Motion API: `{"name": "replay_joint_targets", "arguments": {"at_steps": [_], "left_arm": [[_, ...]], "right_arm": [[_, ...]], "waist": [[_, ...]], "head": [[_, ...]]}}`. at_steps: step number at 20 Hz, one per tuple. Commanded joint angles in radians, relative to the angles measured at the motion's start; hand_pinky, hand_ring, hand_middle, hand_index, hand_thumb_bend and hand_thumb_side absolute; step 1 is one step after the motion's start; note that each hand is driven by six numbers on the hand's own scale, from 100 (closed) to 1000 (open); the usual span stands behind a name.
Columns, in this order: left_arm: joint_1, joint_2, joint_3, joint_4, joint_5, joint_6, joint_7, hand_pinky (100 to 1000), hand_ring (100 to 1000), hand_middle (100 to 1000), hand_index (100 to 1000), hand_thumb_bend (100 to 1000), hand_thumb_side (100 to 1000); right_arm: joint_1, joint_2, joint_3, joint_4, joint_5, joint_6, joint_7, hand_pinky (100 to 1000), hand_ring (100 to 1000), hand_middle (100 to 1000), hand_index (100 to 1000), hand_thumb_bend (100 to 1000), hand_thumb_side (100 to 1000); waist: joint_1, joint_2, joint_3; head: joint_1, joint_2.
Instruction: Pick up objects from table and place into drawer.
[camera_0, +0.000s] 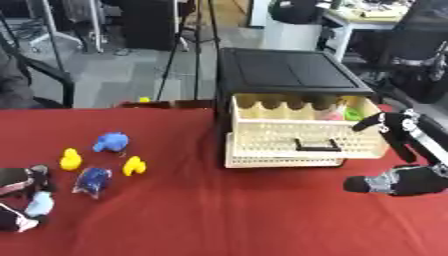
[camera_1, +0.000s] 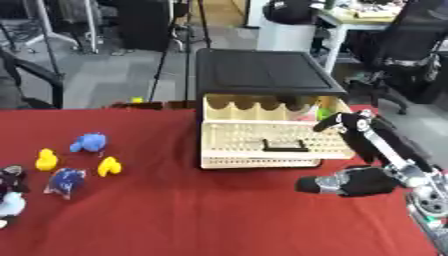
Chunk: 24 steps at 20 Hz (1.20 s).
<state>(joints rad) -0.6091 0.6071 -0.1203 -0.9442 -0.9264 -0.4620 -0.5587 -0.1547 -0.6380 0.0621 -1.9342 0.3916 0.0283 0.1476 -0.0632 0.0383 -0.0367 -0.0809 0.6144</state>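
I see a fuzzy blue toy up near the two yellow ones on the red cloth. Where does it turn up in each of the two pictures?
Left eye view: the blue toy lies left of centre, above and between the two yellow toys.
Right eye view: the same toy sits nearer the left edge.
Shared landmark: the cream drawer, pulled open from the black cabinet, to the toy's right in both.

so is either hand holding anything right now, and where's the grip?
Left hand is curled round a light blue object at its middle. Right hand holds nothing, fingers open beside the drawer.

Even, soft indoor light; slight blur thruout; faint shadows.
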Motion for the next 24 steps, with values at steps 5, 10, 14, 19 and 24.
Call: {"name": "replay_joint_targets", "arguments": {"at_steps": [5,10,14,19,24], "left_arm": [[-0.021,0.012,0.008,0.014,-0.015,0.003,0.018,535,576,614,794,260,195],[-0.02,0.014,0.007,0.013,0.002,-0.007,0.014,371,421,459,678,100,185],[-0.019,0.023,0.01,-0.006,0.029,-0.015,-0.006,324,377,413,640,100,192],[-0.021,0.046,0.015,-0.057,0.077,-0.019,-0.031,315,369,405,633,100,192],[-0.036,0.076,0.016,-0.117,0.12,-0.021,-0.046,310,364,402,631,100,183]], "right_arm": [[-0.013,-0.017,-0.006,-0.002,0.003,-0.005,0.002,100,100,113,711,1000,662],[-0.012,-0.016,-0.008,0.0,0.004,-0.005,0.001,100,100,112,710,1000,661],[-0.011,-0.015,-0.009,0.001,0.004,-0.006,0.0,100,100,112,710,1000,665],[-0.01,-0.015,-0.01,0.002,0.004,-0.006,-0.002,100,100,112,710,1000,666],[-0.008,-0.016,-0.012,0.004,0.004,-0.006,-0.003,100,100,111,709,1000,669]], "waist": [[0.003,-0.006,-0.002],[0.002,-0.006,0.0],[0.002,-0.008,0.001],[0.003,-0.01,0.001],[0.004,-0.013,-0.001]], "head": [[-0.002,0.009],[0.0,0.009],[-0.001,0.008],[-0.004,0.006],[-0.006,0.006]]}}
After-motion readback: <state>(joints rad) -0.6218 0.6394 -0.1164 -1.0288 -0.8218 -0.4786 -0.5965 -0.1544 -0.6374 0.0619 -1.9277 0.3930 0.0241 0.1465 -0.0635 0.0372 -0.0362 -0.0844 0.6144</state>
